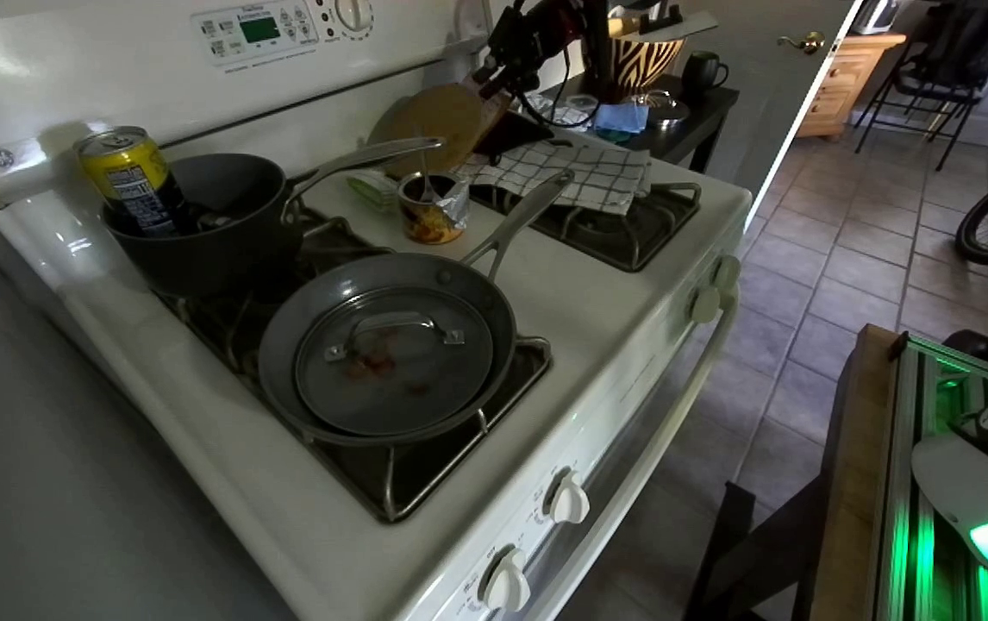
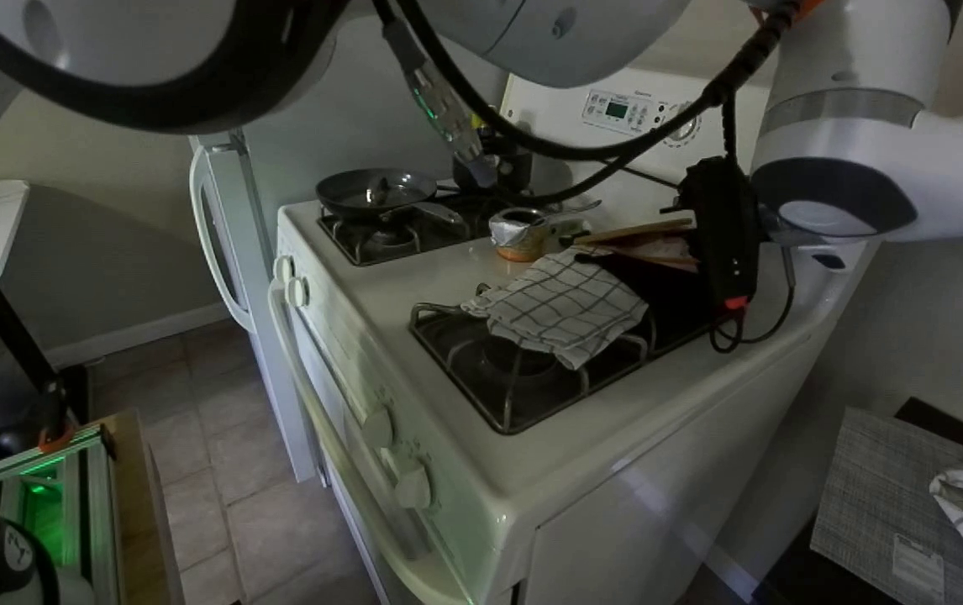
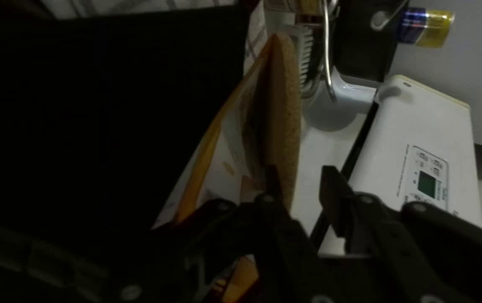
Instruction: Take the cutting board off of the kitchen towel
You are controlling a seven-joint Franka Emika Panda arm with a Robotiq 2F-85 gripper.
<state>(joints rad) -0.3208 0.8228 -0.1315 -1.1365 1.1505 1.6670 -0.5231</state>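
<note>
The tan round-edged cutting board (image 1: 435, 129) leans tilted at the back of the stove, beside the towel; it also shows edge-on in an exterior view (image 2: 637, 229) and in the wrist view (image 3: 287, 113). The whitish kitchen towel (image 1: 576, 172) with dark check lines lies folded over a burner grate, also in an exterior view (image 2: 565, 307). My gripper (image 3: 300, 170) is open at the board's upper edge. One finger overlaps the board in the wrist view and the other is apart from it, over white stovetop. Whether a finger touches the board cannot be told.
A patterned, orange-edged flat item (image 3: 224, 151) and a black flat item (image 2: 658, 281) lie beside the board. A foil-topped cup (image 1: 434, 207), a lidded frying pan (image 1: 390, 362) and a pot (image 1: 227, 185) holding a yellow can (image 1: 128, 181) stand on the stove. The control panel (image 1: 257, 33) rises behind.
</note>
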